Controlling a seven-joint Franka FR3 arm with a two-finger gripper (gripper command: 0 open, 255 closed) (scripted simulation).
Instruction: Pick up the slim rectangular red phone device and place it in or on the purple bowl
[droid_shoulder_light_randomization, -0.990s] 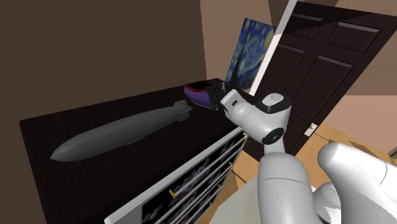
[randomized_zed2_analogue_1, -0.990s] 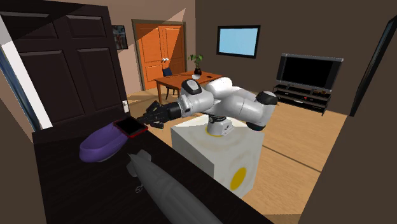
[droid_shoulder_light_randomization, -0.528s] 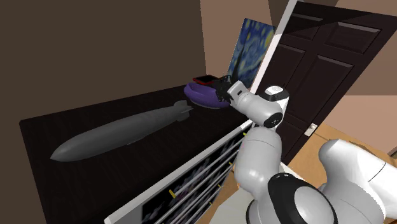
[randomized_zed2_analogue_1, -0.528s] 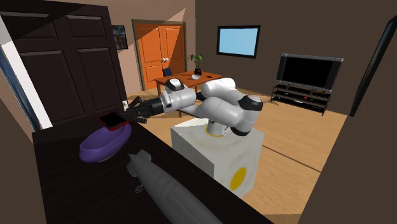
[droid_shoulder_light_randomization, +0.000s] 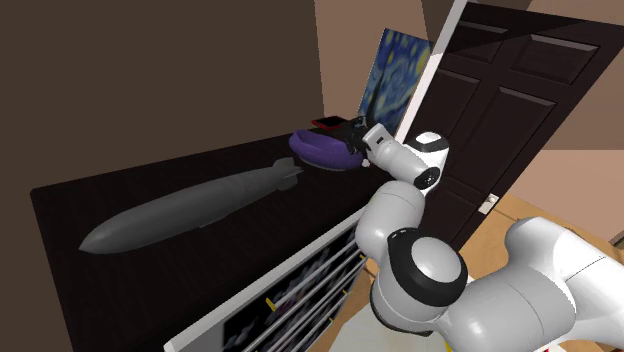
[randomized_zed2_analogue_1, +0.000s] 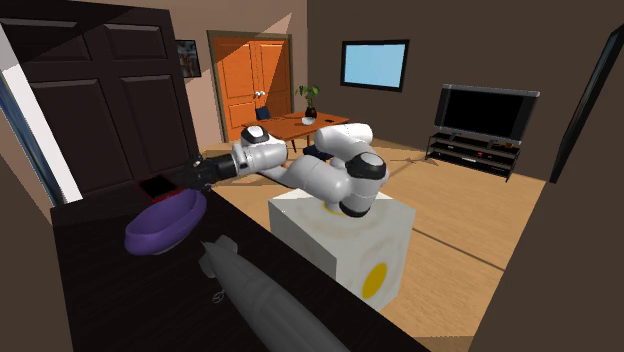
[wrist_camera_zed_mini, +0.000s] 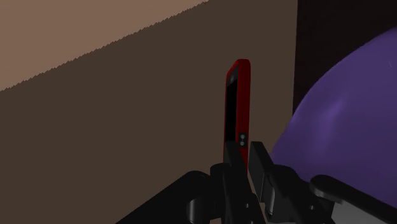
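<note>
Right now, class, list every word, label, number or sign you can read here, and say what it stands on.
None can be read.
The red phone, clasped in the gripper, shows a dark screen and two small dots, no lettering.
The stand bears a plain yellow disc.
The painting has swirls, no words.

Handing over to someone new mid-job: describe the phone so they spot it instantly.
Find the dark tabletop, then the purple bowl at its end nearest the dark panelled door. Just above the bowl, the black claw is shut on the phone: a slim red slab with a black face, nothing like the long grey torpedo-shaped object lying beside the bowl.
</note>
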